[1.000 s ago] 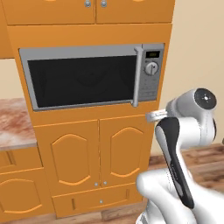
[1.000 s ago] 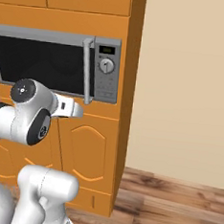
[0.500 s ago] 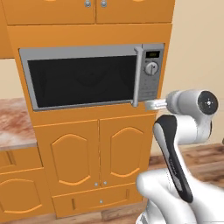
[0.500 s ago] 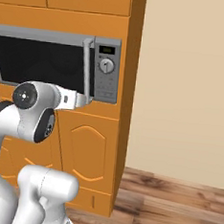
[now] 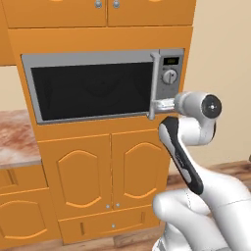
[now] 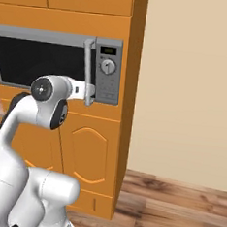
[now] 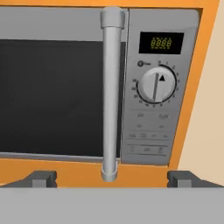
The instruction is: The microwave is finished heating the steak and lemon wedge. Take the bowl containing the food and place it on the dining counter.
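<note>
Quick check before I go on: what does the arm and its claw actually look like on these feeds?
The arm is glossy white, built of rounded, tube-like links, with a long dark grey to black strip along one link and a round grey cap with a dark centre at the wrist joint. The claw shows two small, blocky dark grey fingertips. No cables or lettering are visible.

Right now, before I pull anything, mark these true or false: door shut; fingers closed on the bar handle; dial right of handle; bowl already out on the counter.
1. The grey-framed microwave's black glass door is shut. True.
2. The fingers are clamped on the long grey bar handle. False: they stand open, either side of its lower end.
3. The round dial sits right of the handle. True.
4. The bowl stands on the counter. False: no bowl is in sight.
</note>
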Tool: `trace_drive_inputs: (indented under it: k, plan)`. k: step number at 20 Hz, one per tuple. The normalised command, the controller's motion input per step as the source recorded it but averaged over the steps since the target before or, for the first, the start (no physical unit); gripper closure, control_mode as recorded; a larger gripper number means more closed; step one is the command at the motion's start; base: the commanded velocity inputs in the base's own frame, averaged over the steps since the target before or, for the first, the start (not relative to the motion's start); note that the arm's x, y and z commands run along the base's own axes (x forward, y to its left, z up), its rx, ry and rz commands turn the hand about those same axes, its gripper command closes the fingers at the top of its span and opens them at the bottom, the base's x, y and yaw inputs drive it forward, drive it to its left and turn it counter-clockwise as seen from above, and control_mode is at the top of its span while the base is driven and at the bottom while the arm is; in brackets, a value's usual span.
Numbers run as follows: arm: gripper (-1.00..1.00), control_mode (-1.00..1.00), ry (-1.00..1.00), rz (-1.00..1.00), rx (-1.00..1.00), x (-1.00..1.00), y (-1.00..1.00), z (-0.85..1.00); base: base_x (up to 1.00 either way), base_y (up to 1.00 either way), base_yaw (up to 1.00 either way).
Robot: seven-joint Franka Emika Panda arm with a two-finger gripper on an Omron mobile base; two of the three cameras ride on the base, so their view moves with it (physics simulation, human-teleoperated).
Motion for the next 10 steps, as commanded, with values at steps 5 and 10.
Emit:
trace_drive_inputs:
  k: [5,10]
  plan:
    - [-1.00,-1.00,-0.06,-0.03,0.00,0.89,0.15,0.00,0.00,0.00,0.00]
    - [-1.00,-1.00,-0.04,-0.01,0.00,0.88,0.02,0.00,0.00,0.00,0.00]
